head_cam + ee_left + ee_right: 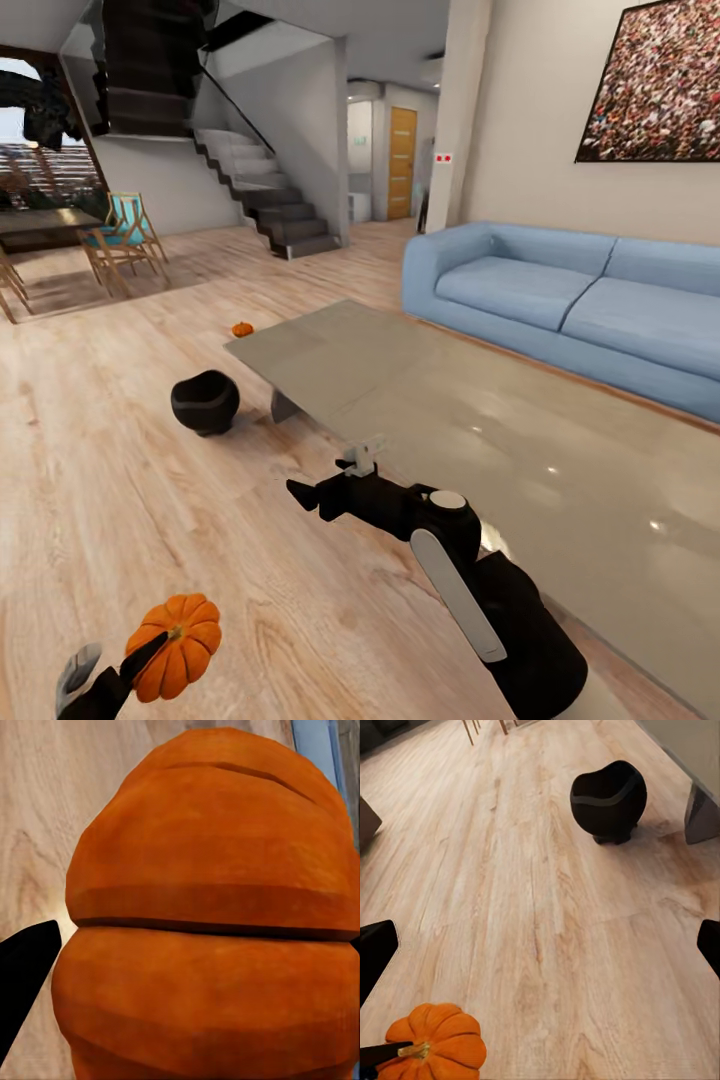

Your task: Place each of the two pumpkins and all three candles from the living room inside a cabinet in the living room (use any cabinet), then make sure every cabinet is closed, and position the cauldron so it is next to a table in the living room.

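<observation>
Two pumpkins: one pumpkin (177, 645) pinched in the left claw (110, 680), the second pumpkin (242, 329) on the floor beyond the surface (480, 420). One cauldron (205, 401) beside the surface's corner. Right claw (300, 492) is spread, empty, wide bare floor around.

text: none legible | labels: none | brands: none | numbers: none
</observation>
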